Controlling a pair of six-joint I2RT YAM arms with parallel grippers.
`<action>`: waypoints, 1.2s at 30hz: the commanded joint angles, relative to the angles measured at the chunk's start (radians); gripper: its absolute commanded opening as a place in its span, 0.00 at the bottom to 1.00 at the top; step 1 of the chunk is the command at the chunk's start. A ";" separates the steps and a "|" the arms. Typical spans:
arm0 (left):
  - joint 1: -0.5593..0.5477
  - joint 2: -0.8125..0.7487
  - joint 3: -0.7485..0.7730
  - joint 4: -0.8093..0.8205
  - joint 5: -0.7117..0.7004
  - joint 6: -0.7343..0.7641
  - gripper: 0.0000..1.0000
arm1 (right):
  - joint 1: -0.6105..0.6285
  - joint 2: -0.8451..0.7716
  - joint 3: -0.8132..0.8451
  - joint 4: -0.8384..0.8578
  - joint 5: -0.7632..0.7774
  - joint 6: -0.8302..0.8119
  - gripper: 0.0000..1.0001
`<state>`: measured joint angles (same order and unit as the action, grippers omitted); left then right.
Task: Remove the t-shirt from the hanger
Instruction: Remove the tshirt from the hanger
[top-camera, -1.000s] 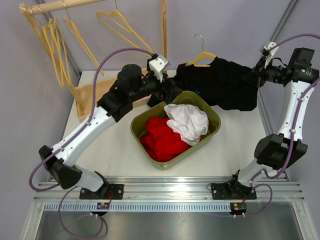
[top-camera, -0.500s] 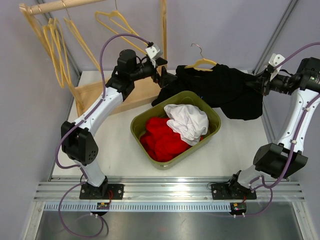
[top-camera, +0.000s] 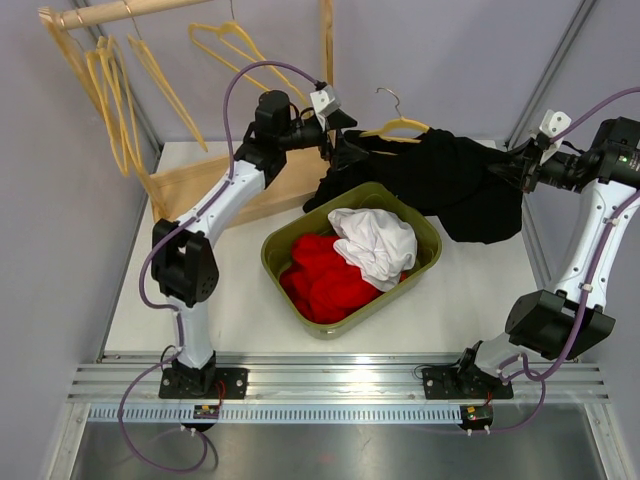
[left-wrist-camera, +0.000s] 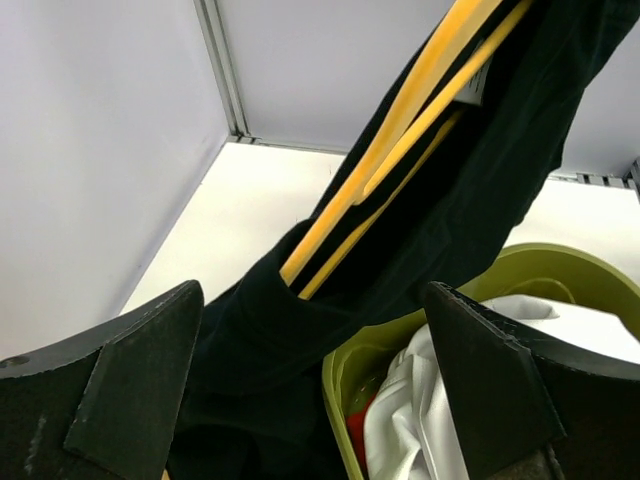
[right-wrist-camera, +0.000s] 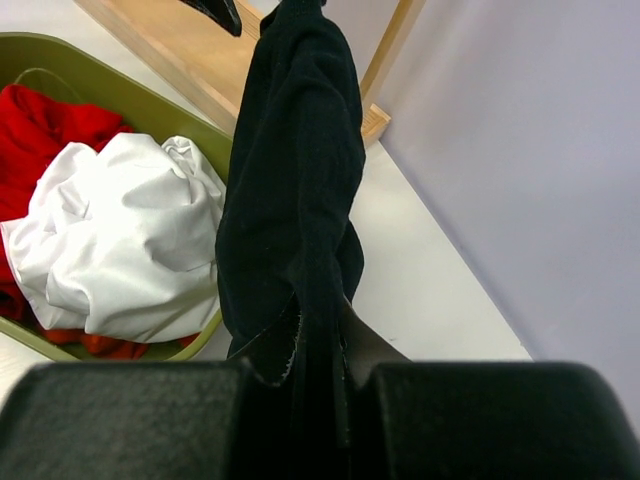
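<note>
The right gripper (top-camera: 512, 166) pinches the black t-shirt (top-camera: 450, 185) taut, apparently so the wide-spread left gripper (left-wrist-camera: 310, 330) can reach the yellow hanger (left-wrist-camera: 395, 125).

T-shirt (top-camera: 455, 180) hung on hanger (top-camera: 398, 127) over the rear rim of the tub (top-camera: 268, 252), between left gripper (top-camera: 340, 140) at its left end and right gripper (top-camera: 510, 165) at its right; tub sat mid-table (top-camera: 240, 300) with clothes (top-camera: 340, 270) piled inside, rack (top-camera: 200, 185) of spare hangers (top-camera: 110, 100) rear-left.
</note>
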<state>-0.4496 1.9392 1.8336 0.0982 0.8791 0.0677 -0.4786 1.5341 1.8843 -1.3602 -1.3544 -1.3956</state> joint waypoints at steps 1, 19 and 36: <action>0.002 0.021 0.067 0.032 0.072 0.038 0.94 | 0.009 -0.046 0.007 -0.277 -0.103 -0.005 0.00; 0.002 0.165 0.201 -0.058 0.142 0.100 0.55 | 0.035 -0.003 0.035 -0.275 -0.170 0.061 0.00; 0.048 0.024 0.032 0.145 -0.035 -0.201 0.00 | 0.037 0.061 -0.019 0.128 -0.003 0.402 0.59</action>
<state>-0.4400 2.0754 1.8729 0.0689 1.0000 0.0296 -0.4465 1.6012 1.8713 -1.2716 -1.3819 -1.1103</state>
